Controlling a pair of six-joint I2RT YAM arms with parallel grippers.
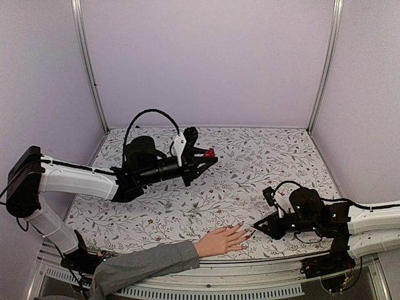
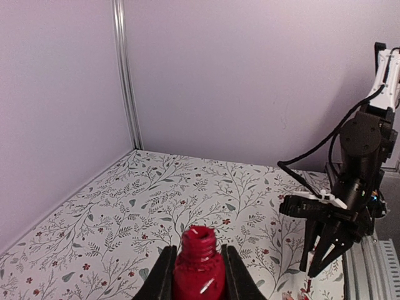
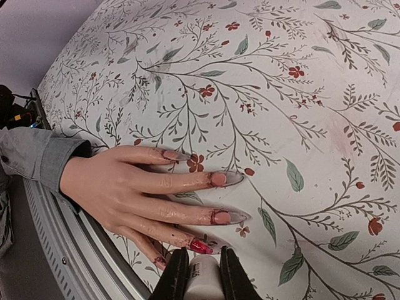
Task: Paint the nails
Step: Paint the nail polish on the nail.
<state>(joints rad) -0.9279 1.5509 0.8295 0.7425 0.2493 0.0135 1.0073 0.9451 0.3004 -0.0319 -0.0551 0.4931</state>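
A pale hand [image 1: 220, 241] with a grey sleeve [image 1: 144, 265] lies flat at the table's front edge, fingers pointing right. In the right wrist view its ring fingernail [image 3: 201, 246] is glossy red. The middle nail [image 3: 221, 217] and index nail [image 3: 219, 179] are pale with red smears at their base. My right gripper [image 1: 255, 227] is shut on the white cap [image 3: 203, 278] with the brush, right at the ring fingertip. My left gripper [image 1: 209, 154] is shut on the open red bottle [image 2: 199, 269] and holds it above the table's middle.
The table [image 1: 262, 162] has a floral cloth. Pale walls with metal corner posts [image 1: 87, 62] close the back and sides. A ribbed metal rail [image 1: 250, 292] runs along the front edge under the sleeve. The right arm [image 2: 350, 187] shows in the left wrist view.
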